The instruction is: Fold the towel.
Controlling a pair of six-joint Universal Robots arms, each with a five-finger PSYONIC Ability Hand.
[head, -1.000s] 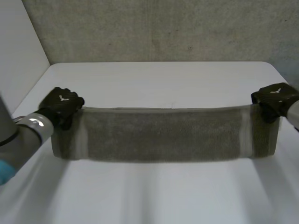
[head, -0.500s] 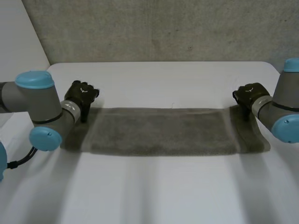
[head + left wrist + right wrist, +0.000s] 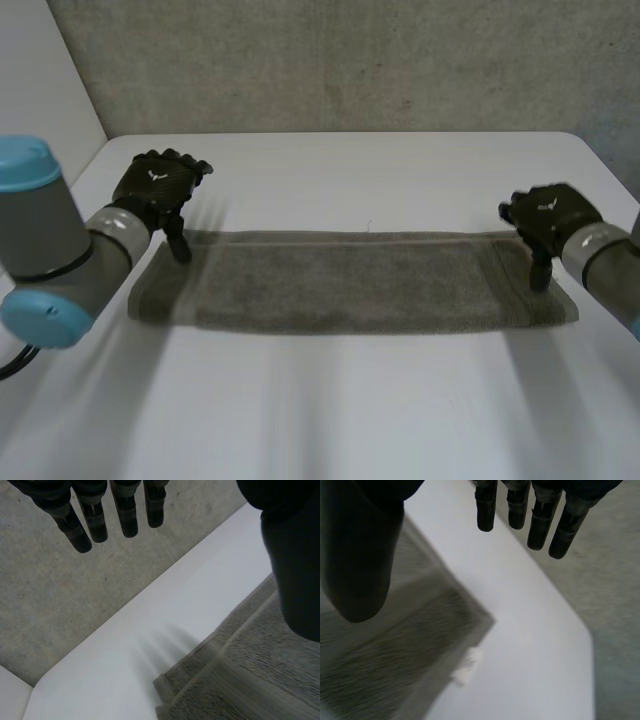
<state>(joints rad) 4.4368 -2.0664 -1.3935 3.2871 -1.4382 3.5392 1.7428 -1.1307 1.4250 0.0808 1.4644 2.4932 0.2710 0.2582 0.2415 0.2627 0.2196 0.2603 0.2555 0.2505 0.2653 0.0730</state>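
A grey-brown towel (image 3: 350,282), folded into a long flat strip, lies across the middle of the white table (image 3: 340,170). My left hand (image 3: 157,188) hovers over the strip's far left corner, its fingers (image 3: 95,517) straight and spread, thumb apart, holding nothing. The towel's corner (image 3: 240,670) lies flat under that palm. My right hand (image 3: 545,214) hangs over the far right corner, its fingers (image 3: 540,522) straight too, with the towel end (image 3: 395,655) flat below and a small white tag (image 3: 467,666) at the edge.
A rough grey wall (image 3: 330,65) rises behind the table's far edge. Bare white tabletop stretches in front of the towel and behind it. My arms reach in from both sides, the left elbow (image 3: 40,250) close to the towel's left end.
Both hands have let go of the towel's far corners and opened. The towel, held up a second ago, now lies flat as a folded strip. The left hand has lifted slightly and the right hand has lowered a little.
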